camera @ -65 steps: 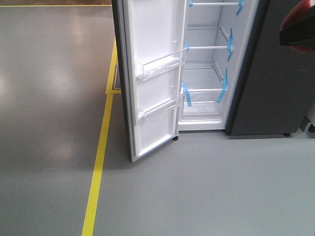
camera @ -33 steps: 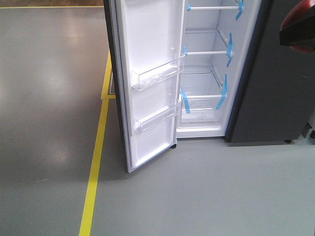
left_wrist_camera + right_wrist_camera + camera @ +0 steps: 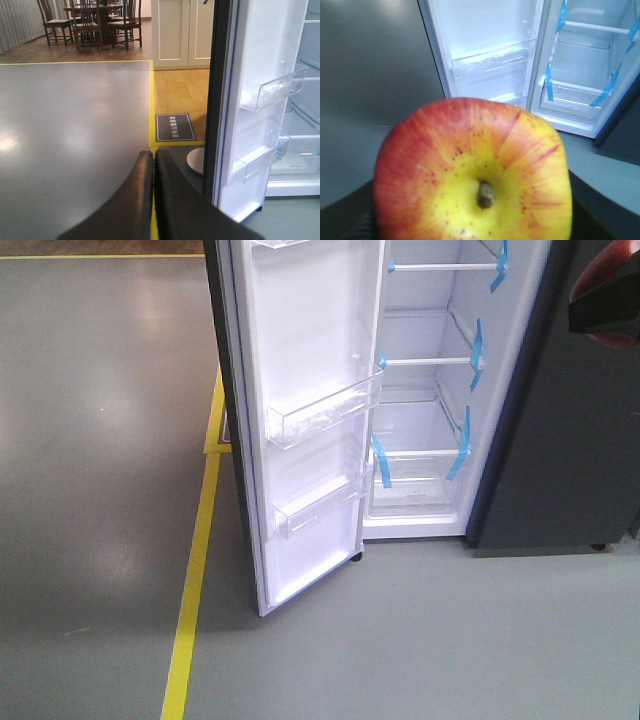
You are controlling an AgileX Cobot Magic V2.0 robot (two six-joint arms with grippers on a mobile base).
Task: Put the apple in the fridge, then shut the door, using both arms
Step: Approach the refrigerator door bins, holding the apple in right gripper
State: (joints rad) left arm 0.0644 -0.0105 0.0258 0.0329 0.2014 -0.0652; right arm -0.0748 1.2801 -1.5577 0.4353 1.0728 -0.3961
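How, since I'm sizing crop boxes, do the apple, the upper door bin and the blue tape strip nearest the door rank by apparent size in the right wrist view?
1. apple, largest only because it sits nearest the camera
2. upper door bin
3. blue tape strip

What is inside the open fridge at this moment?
Only clear shelves, blue tape strips and a clear bottom drawer show inside the fridge; no food. The top part is outside the frame. The apple is outside.
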